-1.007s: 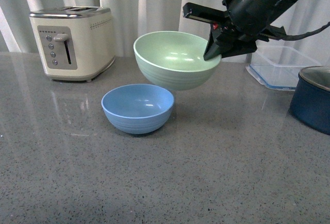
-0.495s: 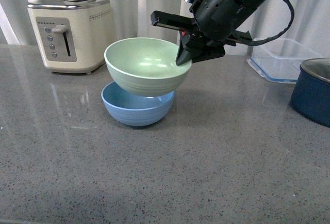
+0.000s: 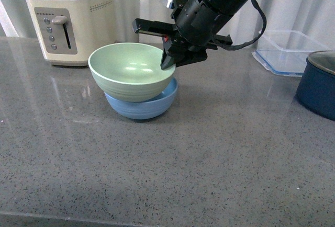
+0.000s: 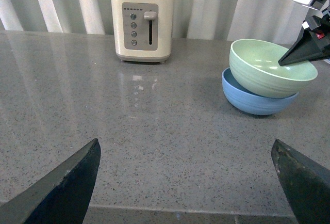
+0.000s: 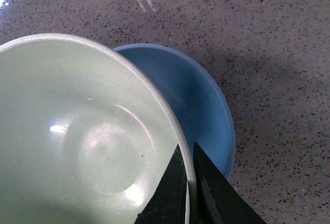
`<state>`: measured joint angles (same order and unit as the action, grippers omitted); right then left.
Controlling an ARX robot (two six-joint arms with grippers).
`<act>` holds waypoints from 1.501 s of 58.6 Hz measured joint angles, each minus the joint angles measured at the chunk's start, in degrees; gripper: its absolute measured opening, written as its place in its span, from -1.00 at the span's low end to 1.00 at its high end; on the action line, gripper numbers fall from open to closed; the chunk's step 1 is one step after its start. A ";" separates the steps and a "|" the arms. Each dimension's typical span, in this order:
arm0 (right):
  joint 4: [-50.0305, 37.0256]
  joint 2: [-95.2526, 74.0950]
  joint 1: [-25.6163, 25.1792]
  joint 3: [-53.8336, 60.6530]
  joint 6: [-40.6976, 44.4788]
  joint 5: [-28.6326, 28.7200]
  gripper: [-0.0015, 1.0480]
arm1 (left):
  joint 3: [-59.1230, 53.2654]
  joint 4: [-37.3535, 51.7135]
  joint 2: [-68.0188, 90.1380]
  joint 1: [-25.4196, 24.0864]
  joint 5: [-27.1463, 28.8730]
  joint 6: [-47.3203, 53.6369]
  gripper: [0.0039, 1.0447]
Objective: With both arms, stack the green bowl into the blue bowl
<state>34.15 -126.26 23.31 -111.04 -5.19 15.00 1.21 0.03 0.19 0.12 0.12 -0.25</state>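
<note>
The pale mint-green bowl point(image 3: 128, 70) hangs from my right gripper point(image 3: 168, 62), which is shut on its right rim. It sits tilted over the light blue bowl point(image 3: 152, 104), shifted to the left of it, and its underside is at or just inside the blue rim. In the right wrist view the two fingers pinch the green rim point(image 5: 170, 121) with the blue bowl point(image 5: 201, 105) showing beyond. In the left wrist view both bowls show, green point(image 4: 268, 69) over blue point(image 4: 252, 100). My left gripper point(image 4: 185, 182) is open and empty, low over the counter, well short of the bowls.
A cream toaster point(image 3: 68, 23) stands at the back left. A clear plastic container point(image 3: 285, 52) and a dark navy pot point(image 3: 319, 83) stand at the right. The grey speckled counter's front edge point(image 4: 170, 211) lies under my left gripper.
My right gripper has carried the green bowl left and down, from above and right of the blue bowl to onto it.
</note>
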 joint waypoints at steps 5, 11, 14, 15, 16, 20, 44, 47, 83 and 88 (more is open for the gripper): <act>-0.02 -0.81 0.09 -0.83 0.09 0.37 -0.98 | 0.00 0.00 0.00 0.00 0.00 0.00 0.87; -0.57 -1.40 0.02 -0.98 0.09 0.11 -0.98 | 0.00 0.00 0.00 0.00 0.00 0.00 0.87; -0.68 -1.60 -0.04 -0.98 0.09 0.15 -0.98 | 0.00 0.00 0.00 0.00 0.00 0.00 0.87; -0.70 -1.64 -0.07 -0.98 0.09 0.17 -0.98 | 0.00 0.00 0.00 0.00 0.00 0.00 0.87; -0.68 -1.73 -0.13 -0.98 0.09 0.33 -0.97 | 0.00 0.00 0.00 0.00 0.00 0.00 0.87; -0.66 -1.84 -0.26 -0.98 0.11 0.63 -0.82 | 0.00 0.00 0.00 0.00 0.00 0.00 0.87; -1.86 0.96 -2.82 2.64 -0.09 1.53 0.53 | 0.00 0.00 0.00 0.00 0.00 0.00 0.87; -2.25 2.47 -3.30 4.26 -0.07 1.73 0.66 | 0.00 0.00 0.00 0.00 0.00 0.00 0.87; -10.10 52.13 -22.16 55.30 0.11 -4.85 0.81 | 0.00 0.00 0.00 0.00 0.00 0.00 0.87; -12.63 52.72 -21.84 56.33 0.68 -6.10 0.78 | 0.00 0.00 -0.02 0.00 -0.11 0.00 0.87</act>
<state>21.52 -73.54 1.48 -54.72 -4.51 8.91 1.21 0.03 0.16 0.12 0.01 -0.25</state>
